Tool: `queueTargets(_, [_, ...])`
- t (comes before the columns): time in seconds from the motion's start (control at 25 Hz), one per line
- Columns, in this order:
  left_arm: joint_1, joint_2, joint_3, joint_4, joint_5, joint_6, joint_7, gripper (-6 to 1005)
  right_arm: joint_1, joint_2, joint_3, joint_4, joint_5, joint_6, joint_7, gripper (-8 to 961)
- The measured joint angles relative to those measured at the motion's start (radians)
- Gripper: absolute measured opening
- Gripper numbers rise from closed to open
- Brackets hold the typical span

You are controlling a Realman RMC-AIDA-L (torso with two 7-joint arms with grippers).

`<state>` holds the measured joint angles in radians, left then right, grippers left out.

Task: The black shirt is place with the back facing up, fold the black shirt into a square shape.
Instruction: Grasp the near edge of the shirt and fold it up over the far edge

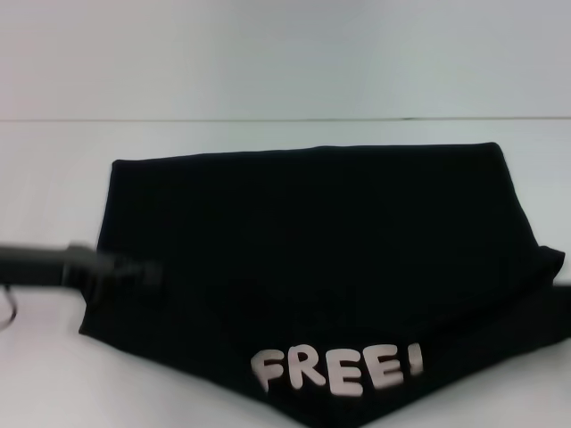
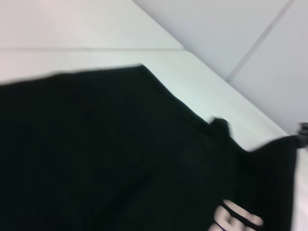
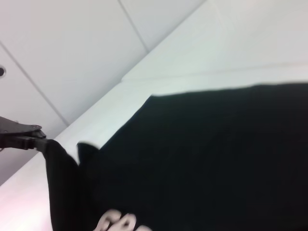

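The black shirt [image 1: 312, 241] lies on the white table [image 1: 53, 178], its near part held up between my grippers, and the whitish "FREE!" lettering [image 1: 335, 370] shows at the front edge. My left gripper [image 1: 143, 272] reaches in from the left and meets the shirt's left edge. In the right wrist view the left gripper [image 3: 41, 139] is shut on a raised corner of the shirt [image 3: 216, 154]. In the left wrist view the shirt [image 2: 96, 144] rises at its far side to my right gripper [image 2: 302, 131], which holds that edge. The right gripper is outside the head view.
The table's far edge [image 1: 285, 119] meets a pale tiled wall [image 1: 268, 53]. Bare white tabletop lies behind the shirt and to its left. A thin dark cable [image 1: 11, 308] hangs below the left arm.
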<state>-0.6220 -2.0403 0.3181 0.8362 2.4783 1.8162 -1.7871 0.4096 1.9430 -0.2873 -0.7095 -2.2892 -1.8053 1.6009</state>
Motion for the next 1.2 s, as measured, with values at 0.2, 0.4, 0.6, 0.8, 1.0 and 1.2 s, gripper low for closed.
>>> queueTargets(0.2, [-0.101,0.028,0.012,-0.07,0.0,-0.205,-0.048,13,0.098,-0.005,0.044,0.004,0.003,0.107,0.034,5])
queueTargets(0.4, [-0.162,0.039,0.057,-0.105,0.0,-0.434,-0.125,13,0.183,-0.001,0.008,0.035,-0.008,0.313,0.099,5])
queueTargets(0.6, [-0.179,0.037,0.136,-0.113,0.006,-0.658,-0.175,14,0.257,0.009,-0.069,0.114,-0.008,0.557,0.129,5])
queueTargets(0.8, [-0.191,0.033,0.177,-0.135,0.003,-0.812,-0.186,15,0.33,0.013,-0.107,0.195,-0.007,0.746,0.15,4])
queueTargets(1.0, [-0.206,0.032,0.198,-0.189,0.009,-0.936,-0.183,16,0.388,0.034,-0.149,0.246,-0.003,0.914,0.161,4])
queueTargets(1.2, [-0.212,0.025,0.247,-0.214,0.01,-1.04,-0.181,17,0.438,0.054,-0.173,0.27,0.0,1.035,0.161,4])
